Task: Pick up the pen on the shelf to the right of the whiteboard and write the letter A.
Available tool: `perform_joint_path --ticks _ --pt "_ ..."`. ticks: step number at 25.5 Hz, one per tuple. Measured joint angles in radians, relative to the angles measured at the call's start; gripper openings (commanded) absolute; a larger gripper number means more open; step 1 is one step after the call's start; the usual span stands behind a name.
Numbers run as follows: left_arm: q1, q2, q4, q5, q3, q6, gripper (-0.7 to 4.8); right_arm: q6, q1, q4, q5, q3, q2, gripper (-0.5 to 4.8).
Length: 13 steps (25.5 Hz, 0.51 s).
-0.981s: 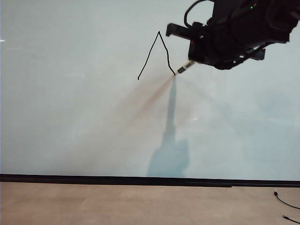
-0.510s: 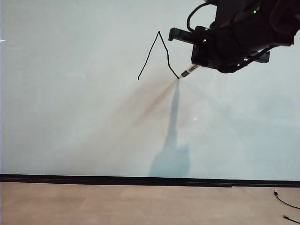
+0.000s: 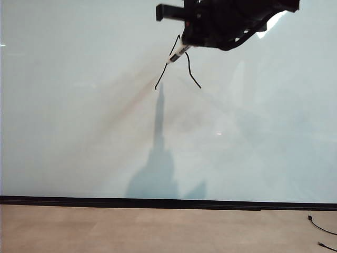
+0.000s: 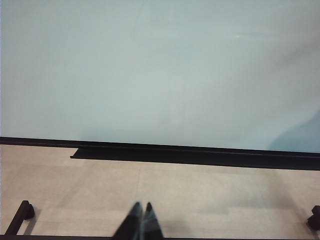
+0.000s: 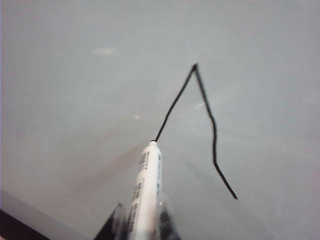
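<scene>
The right gripper [image 5: 142,222] pinches the pen [image 5: 146,192], a slim white barrel with dark print. Its tip hovers in front of the middle of the left stroke of the letter A [image 3: 178,62], two thin wobbly black lines on the glossy pale whiteboard [image 3: 79,132]. A second ago it touched the right stroke's foot. The left gripper [image 4: 141,220], fingers pressed together, hangs low over the wood-grain bench [image 4: 200,200].

- The whiteboard [image 3: 79,132] stands upright behind the floor [image 3: 131,229].
- The letter A [image 3: 184,63], without a crossbar, is high on the board.
- The right gripper [image 3: 190,43] sits above it; the pen [image 3: 177,54] tip hovers in front of the left stroke.
- The left gripper [image 4: 141,220] is low, near the floor.
</scene>
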Motion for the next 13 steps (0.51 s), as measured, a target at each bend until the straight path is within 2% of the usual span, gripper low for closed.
perform_joint_path --ticks 13 --pt "0.000 0.000 0.000 0.000 0.000 0.000 -0.05 -0.009 -0.045 -0.027 -0.058 0.084 0.059 -0.05"
